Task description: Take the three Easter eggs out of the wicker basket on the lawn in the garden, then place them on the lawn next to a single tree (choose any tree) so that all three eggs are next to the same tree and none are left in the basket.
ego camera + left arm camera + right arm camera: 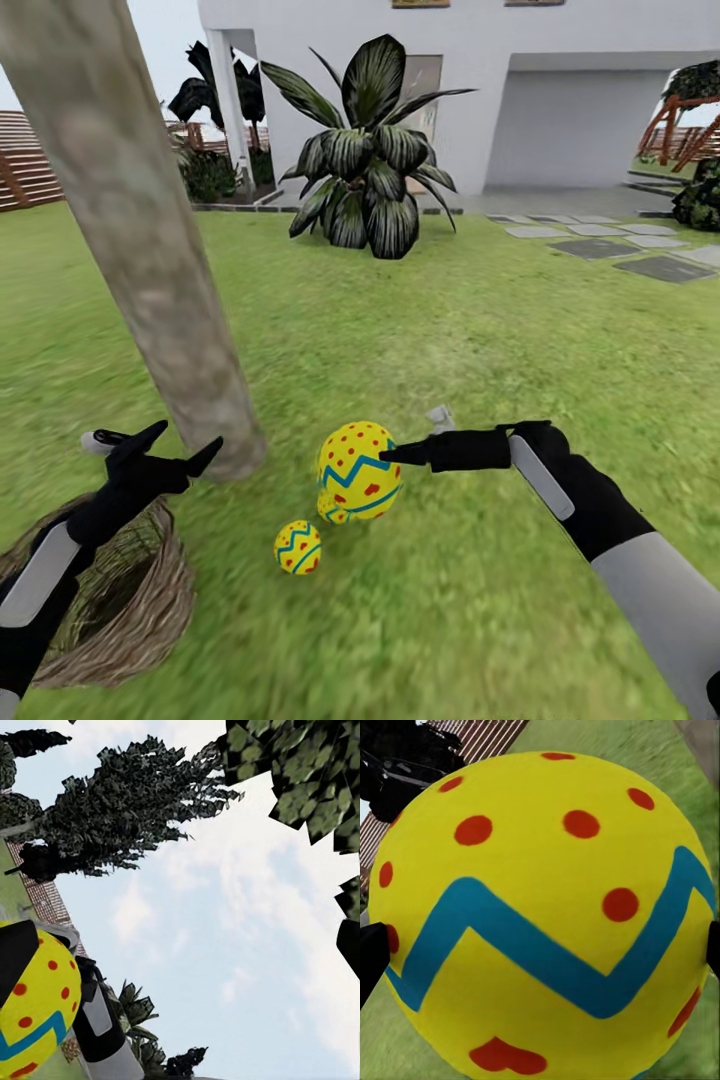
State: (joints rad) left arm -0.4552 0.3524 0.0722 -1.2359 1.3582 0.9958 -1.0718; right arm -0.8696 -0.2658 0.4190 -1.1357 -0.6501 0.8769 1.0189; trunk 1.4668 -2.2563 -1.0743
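Placing step, last egg by my reading. Right gripper (392, 455) fingers grasp an egg (358, 470) well above the lawn beside the tree (150, 270); two eggs (298, 547) on the lawn (480, 350). Left gripper (180, 450) spread, empty, above the basket (150, 600). Next: lower, release.

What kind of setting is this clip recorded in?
A simulated house garden, apparently: green lawn, a tree trunk, a white house behind a broad-leaved striped plant, and grey stepping stones.
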